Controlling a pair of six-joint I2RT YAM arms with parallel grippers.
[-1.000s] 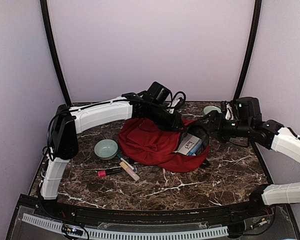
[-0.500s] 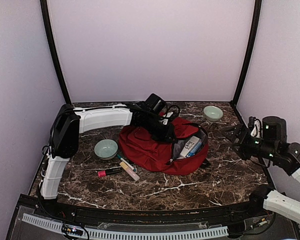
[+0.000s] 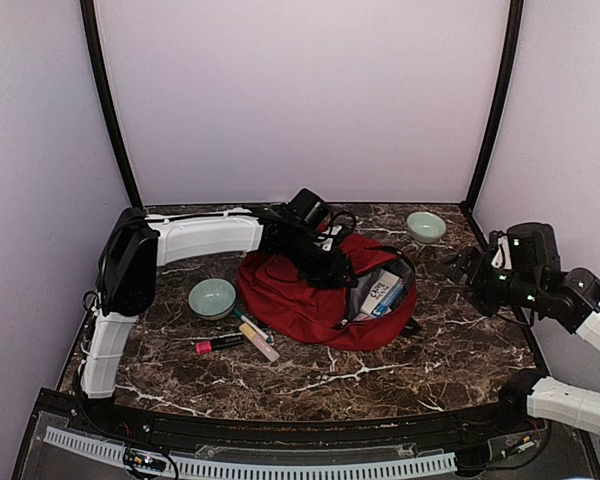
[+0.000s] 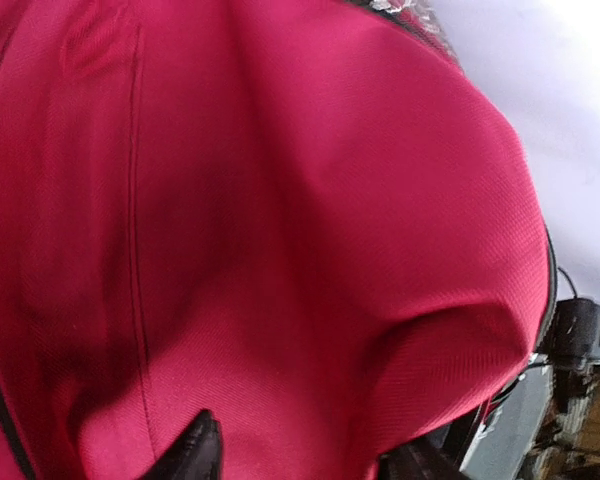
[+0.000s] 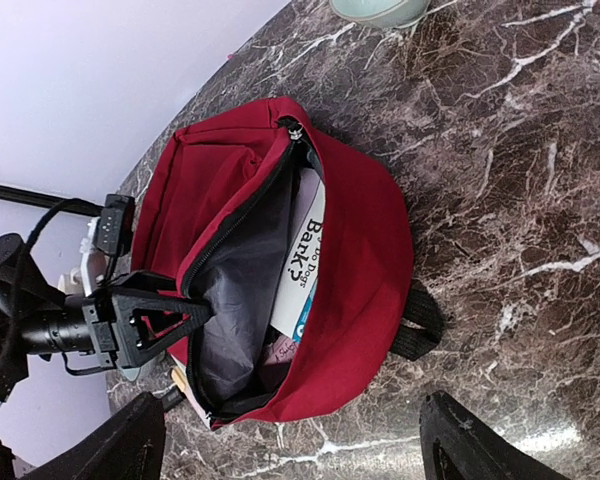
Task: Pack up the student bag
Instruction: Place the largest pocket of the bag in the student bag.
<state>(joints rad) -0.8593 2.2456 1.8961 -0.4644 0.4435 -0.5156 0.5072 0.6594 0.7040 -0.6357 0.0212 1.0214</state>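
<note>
at the near left of the marble table [image 3: 400, 372], slim plastic pens [image 3: 255, 340] lie unpacked beside a glazed bowl [image 3: 212, 297]. advise: pinch one mid-barrel and feed it lengthwise beside the flat book [image 3: 380, 291]. mid-table, the soft red bag [image 3: 295, 298] slumps, zip mouth gaping. left gripper [image 3: 328, 272] sits against its cloth, fingers [image 4: 198, 450] apart, holding nothing evident. right gripper [image 3: 468, 270] hangs wide open, well apart.

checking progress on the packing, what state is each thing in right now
bag: unzipped, main compartment gaping open, lying flat
book: inside the bag, partly showing
pens: lying loose outside the bag
near bowl: upright, empty
far bowl: upright, empty
left gripper: open, against the bag's fabric
right gripper: open, holding nothing
</note>
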